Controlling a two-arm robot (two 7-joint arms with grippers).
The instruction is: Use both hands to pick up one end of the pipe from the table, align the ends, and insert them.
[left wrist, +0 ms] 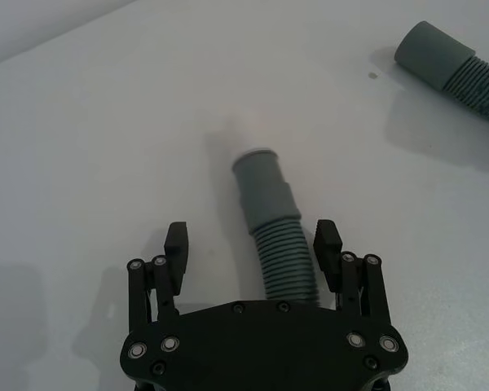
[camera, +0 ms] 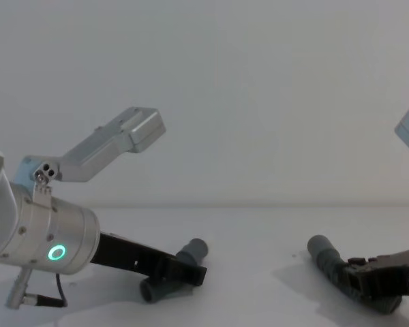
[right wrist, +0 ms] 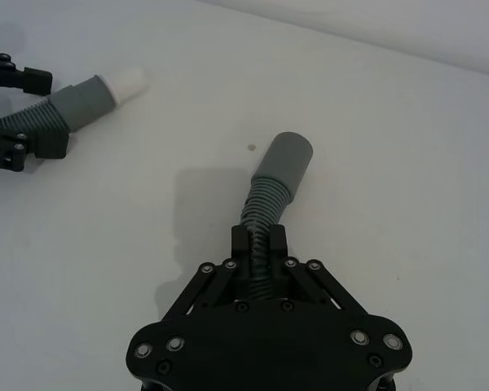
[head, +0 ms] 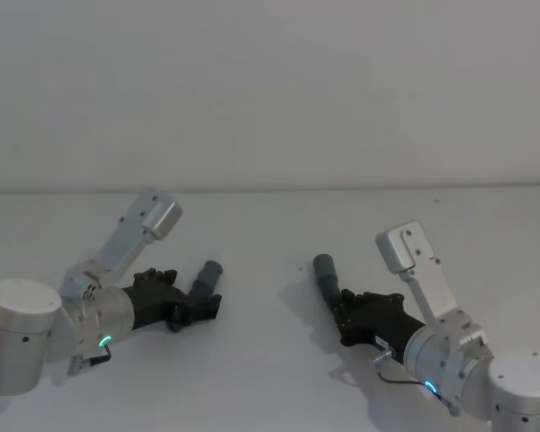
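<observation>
My left gripper (left wrist: 252,238) sits low on the table (head: 270,378), jaws apart, straddling the straight hose (left wrist: 285,261); its white-tipped cuff (left wrist: 261,175) lies just ahead. My right gripper (right wrist: 258,240) is clamped on the bent hose (right wrist: 265,204), well apart from the other piece.

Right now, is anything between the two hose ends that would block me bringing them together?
Nothing visible does. Between the white tip of the left hose and the cuff of the right hose lies bare table, with a dark speck. The left gripper is open astride its hose; the right gripper is shut on its own.
</observation>
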